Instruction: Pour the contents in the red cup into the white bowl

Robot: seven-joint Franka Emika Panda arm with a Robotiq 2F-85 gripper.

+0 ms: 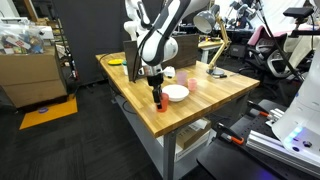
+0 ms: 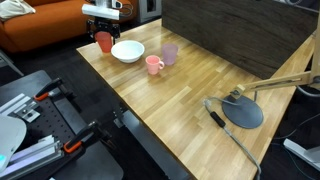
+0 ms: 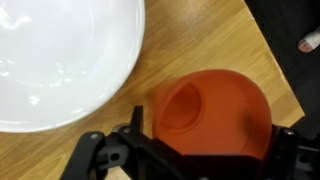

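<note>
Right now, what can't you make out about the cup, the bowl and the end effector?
1. Red cup: blurred in the wrist view and too small in both exterior views, so its contents are unclear.
2. White bowl: cut off by the wrist view's top and left edges.
3. End effector: fingers cut off by the wrist view's bottom edge, so they can't be seen whole there.

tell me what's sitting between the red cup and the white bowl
Nothing. In the wrist view only a narrow strip of bare wooden table separates the red cup from the white bowl; they don't touch.

No legible text (labels, numbers neither)
</note>
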